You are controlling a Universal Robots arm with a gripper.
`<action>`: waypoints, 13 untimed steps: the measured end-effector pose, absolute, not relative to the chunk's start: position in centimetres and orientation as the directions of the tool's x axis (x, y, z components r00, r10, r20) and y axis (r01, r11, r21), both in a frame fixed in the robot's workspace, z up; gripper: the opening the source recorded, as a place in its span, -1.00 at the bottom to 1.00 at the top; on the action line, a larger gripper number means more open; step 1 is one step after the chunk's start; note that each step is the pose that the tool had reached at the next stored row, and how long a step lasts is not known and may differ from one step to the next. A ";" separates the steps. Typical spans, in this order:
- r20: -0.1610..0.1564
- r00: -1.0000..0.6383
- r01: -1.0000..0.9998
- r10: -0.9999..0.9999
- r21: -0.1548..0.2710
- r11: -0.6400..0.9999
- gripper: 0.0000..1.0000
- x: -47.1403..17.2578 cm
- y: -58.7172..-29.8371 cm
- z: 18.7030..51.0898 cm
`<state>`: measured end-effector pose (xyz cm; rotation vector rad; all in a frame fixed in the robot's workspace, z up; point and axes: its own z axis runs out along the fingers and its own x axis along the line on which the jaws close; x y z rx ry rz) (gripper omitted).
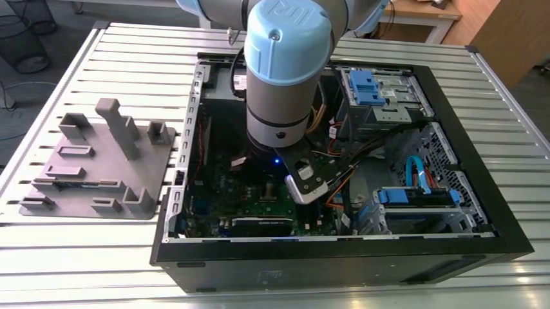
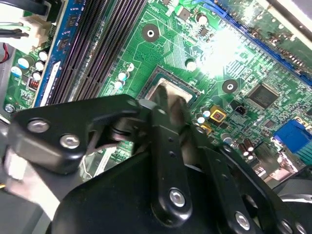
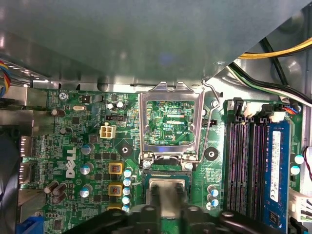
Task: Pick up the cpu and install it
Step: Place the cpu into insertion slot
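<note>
The cpu (image 3: 169, 187) is a small square chip with a shiny silver top. It lies level in the socket on the green motherboard (image 3: 87, 146), just below the raised hollow metal socket frame (image 3: 170, 95). My gripper (image 3: 169, 207) is directly over the chip, and its black linkage covers the chip's near part. In the second wrist view the cpu (image 2: 168, 92) shows as a bright patch just beyond the tip of the gripper (image 2: 173, 109). In the exterior view my arm (image 1: 279, 84) reaches straight down into the open computer case (image 1: 481, 212).
A grey plastic tray (image 1: 94, 167) with upright blocks stands on the slatted table at the exterior view's left. Inside the case are black memory slots (image 3: 243, 165), yellow and black cables (image 3: 278, 53), blue drive brackets (image 1: 369, 87) and a grey metal box wall (image 3: 122, 39) beside the socket.
</note>
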<state>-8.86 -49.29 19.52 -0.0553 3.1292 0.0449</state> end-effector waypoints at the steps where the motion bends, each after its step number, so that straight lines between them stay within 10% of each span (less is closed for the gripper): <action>1: -0.012 -0.999 -0.035 -0.035 0.028 0.999 -0.49 -8.9 -49.3 19.5; 13: -0.012 -0.999 -0.035 -0.035 0.028 0.999 -0.79 -8.9 -49.3 19.4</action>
